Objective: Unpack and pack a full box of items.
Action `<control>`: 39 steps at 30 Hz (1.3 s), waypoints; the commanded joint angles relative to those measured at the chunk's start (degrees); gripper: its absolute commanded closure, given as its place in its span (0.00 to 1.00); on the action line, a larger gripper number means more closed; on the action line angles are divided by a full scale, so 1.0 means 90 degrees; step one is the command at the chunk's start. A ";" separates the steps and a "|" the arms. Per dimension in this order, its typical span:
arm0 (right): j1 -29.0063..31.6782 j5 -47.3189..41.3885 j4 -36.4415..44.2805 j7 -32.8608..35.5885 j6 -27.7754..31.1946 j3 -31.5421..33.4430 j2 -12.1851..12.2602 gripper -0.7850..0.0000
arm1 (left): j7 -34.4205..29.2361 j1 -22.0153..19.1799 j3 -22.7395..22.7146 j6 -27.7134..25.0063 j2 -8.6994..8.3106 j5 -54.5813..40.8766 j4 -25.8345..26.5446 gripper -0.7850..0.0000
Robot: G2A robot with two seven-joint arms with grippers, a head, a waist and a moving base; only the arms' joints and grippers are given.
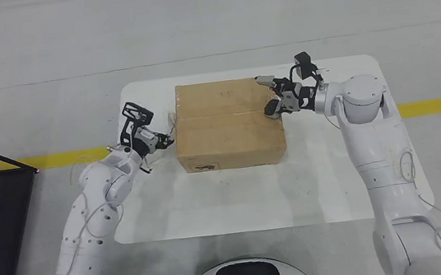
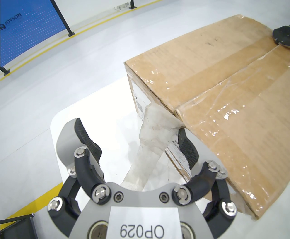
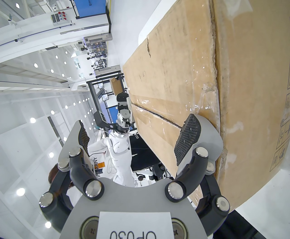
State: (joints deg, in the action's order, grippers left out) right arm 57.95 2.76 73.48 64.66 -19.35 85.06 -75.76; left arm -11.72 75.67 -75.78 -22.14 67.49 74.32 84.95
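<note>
Left gripper (image 2: pixel 133 135) has its fingers wide apart at the left end of the box (image 1: pixel 227 124). I see a loose strip of clear tape (image 2: pixel 154 129) hanging from that end, right between the fingers. My right gripper (image 3: pixel 136 126) is spread wide too, at the box's right end, with one pad (image 3: pixel 188 135) against the top edge by the middle seam. The box is shut and sits in the upper middle of the top view, on the white table (image 1: pixel 237 206). A yellow floor line (image 1: pixel 440 104) shows past both table sides.

You cannot see inside the box (image 1: pixel 227 124): its flaps lie shut. The loose tape strip (image 2: pixel 151 140) runs out of sight behind the left gripper (image 2: pixel 130 130).
</note>
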 commanded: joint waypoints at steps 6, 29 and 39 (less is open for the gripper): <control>0.0000 0.0000 0.0000 0.0000 0.0000 0.0000 0.0000 0.00 | -0.0034 -0.0095 -0.0081 -0.0034 -0.0015 -0.0092 -0.0030 0.00; 0.0000 0.0000 0.0000 0.0000 0.0000 0.0000 0.0000 0.00 | -0.0060 -0.0133 -0.0064 -0.0260 -0.0067 0.0061 -0.0471 0.00; 0.0000 0.0000 0.0000 0.0000 0.0000 0.0000 0.0000 0.00 | -0.0094 -0.0475 0.0137 -0.0153 -0.0023 0.0007 -0.0570 0.00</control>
State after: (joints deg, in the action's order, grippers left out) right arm 57.95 2.76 73.48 64.66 -19.35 85.06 -75.76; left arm -12.46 71.71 -74.75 -23.64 67.24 74.38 79.72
